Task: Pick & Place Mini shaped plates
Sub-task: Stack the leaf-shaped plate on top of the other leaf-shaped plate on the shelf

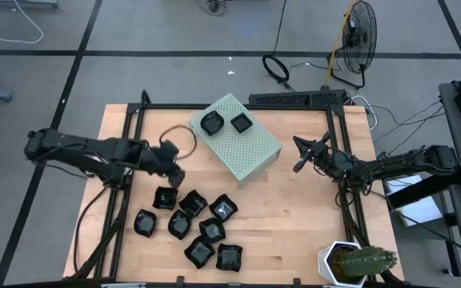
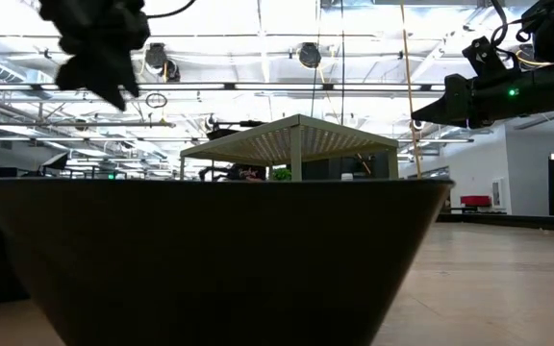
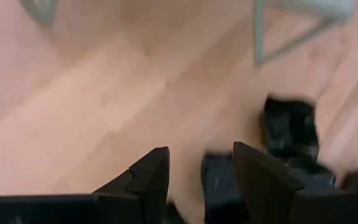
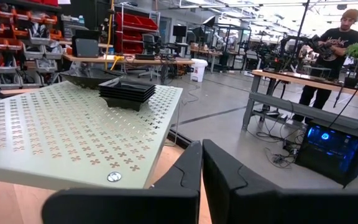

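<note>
Left gripper (image 1: pixel 174 168) above the top edge of a cluster of mini shaped plates (image 1: pixel 194 228) on the table (image 1: pixel 294 232), jaws spread and empty, one dark plate (image 3: pixel 219 186) blurred just below the gap. A stack of square plates (image 1: pixel 226 122) and a curved dish atop the pale green perforated box (image 1: pixel 246 152). Right gripper (image 1: pixel 302 156) beside the box, fingers pressed together, holding nothing. Low view mostly blocked by one dark dish (image 2: pixel 219 259).

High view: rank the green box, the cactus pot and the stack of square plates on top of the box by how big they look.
Largest to smallest in the high view:
1. Green box
2. Cactus pot, partly cut off by the picture's edge
3. Stack of square plates

All three differ clearly in apparent size.
</note>
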